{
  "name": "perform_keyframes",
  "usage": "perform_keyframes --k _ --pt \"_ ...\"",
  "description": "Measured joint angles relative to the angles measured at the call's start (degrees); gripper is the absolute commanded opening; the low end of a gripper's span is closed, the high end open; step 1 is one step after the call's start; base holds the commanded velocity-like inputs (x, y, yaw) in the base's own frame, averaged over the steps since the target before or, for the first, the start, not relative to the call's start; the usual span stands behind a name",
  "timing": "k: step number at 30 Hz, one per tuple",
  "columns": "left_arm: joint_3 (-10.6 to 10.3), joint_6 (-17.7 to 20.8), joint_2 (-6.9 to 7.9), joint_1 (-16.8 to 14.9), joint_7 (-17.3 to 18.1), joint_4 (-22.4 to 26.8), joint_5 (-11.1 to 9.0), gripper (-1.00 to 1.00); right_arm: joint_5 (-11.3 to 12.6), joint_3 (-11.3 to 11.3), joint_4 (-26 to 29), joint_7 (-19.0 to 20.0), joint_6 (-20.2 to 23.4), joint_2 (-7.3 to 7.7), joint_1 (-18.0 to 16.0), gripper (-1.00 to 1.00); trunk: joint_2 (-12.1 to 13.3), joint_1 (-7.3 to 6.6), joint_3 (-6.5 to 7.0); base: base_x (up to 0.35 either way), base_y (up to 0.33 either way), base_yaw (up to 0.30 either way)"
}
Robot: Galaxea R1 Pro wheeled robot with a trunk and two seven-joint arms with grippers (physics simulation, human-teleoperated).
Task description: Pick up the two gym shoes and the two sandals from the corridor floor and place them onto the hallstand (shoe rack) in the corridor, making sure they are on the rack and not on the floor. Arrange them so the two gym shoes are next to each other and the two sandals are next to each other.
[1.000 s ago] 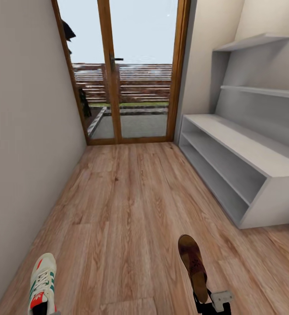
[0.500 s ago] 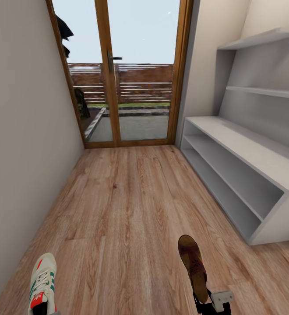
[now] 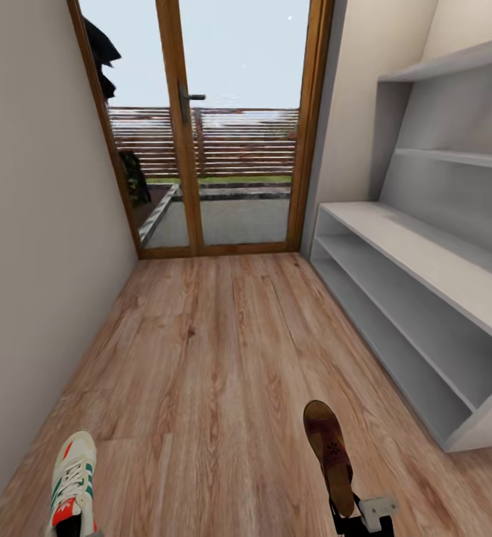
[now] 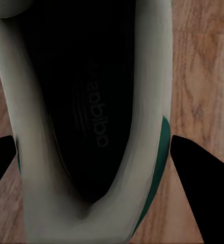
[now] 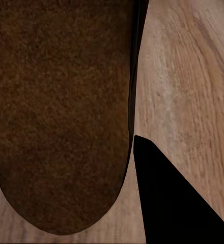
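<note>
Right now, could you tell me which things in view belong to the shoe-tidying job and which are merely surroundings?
Job: gym shoe on the left end effector; sandal on the right end effector; hallstand; corridor floor.
Surroundings: glass door; left wall.

The corridor floor (image 3: 216, 350) runs from six o'clock up to the glazed door (image 3: 201, 127) at twelve. A wall (image 3: 30, 224) closes the nine o'clock side. The hallstand (image 3: 425, 298) stands along the three o'clock side, its two open shelf rows facing the floor and two upper shelves above them. At seven o'clock a gym shoe (image 3: 72, 483) sits in the left tool (image 3: 73, 528), toe towards twelve. At five o'clock a sandal (image 3: 329, 453) sits in the right tool (image 3: 354, 520), toe likewise towards twelve.
</note>
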State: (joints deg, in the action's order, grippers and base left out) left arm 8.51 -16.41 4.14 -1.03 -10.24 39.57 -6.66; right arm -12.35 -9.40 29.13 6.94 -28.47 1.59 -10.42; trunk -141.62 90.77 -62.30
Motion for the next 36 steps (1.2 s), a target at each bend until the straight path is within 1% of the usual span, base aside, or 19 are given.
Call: perform_keyframes --k 7,18,36 --pt "0.02 0.0 -0.01 0.0 0.0 0.02 -0.01 -1.0 0.02 0.01 0.02 0.07 0.0 -0.01 0.0 -1.0 0.0 0.0 0.0 0.34 0.011 0.0" --pt "0.08 0.01 0.04 0.01 0.0 0.02 -0.01 -1.0 0.03 0.03 0.07 0.08 0.0 -0.04 0.0 -1.0 0.0 0.0 0.0 0.34 0.09 -0.017" --pt "0.09 0.01 -0.02 -0.01 0.01 0.01 -0.02 -1.0 0.05 0.03 0.07 0.01 0.0 -0.03 0.01 -1.0 0.0 0.0 0.0 0.334 0.129 -0.256"
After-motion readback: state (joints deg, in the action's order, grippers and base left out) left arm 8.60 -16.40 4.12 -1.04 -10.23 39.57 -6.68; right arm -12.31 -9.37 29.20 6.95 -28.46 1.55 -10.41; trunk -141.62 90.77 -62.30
